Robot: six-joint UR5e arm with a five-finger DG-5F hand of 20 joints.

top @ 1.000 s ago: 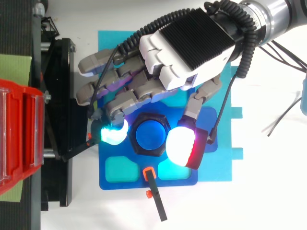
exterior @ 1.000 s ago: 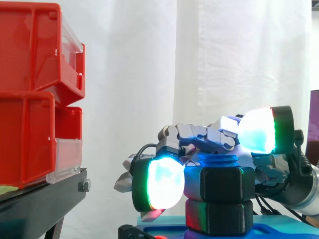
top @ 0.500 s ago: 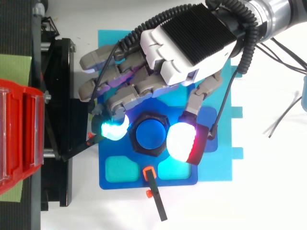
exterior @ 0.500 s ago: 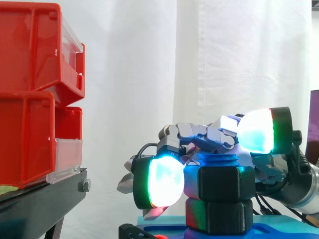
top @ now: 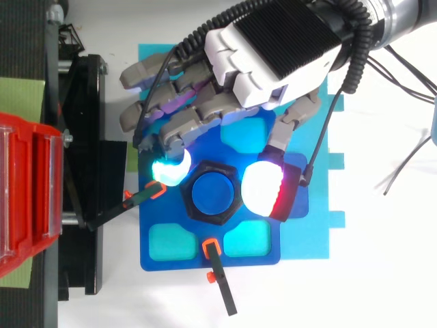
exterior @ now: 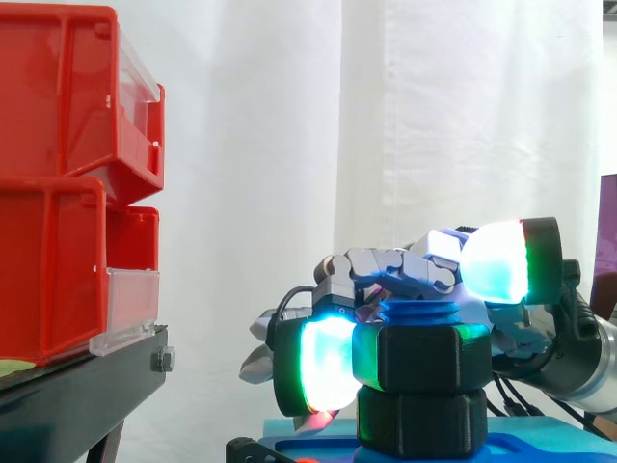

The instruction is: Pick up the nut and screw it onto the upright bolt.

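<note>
Two red bins (exterior: 67,183) stand well out beyond the hand (top: 273,51), away from the work. Closer in, I see its thumb raised higher than the curled fingertip beside the black nut (exterior: 429,355), which sits on the upright blue bolt (exterior: 419,311) with threads showing above it. I'd grip lightly and level, turning squarely about the bolt's axis so the nut doesn't cross-thread.

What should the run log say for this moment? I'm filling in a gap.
hand: one glowing pad beside nut, the other raised clear of it | nut: threaded on upright bolt, threads showing above it
</note>
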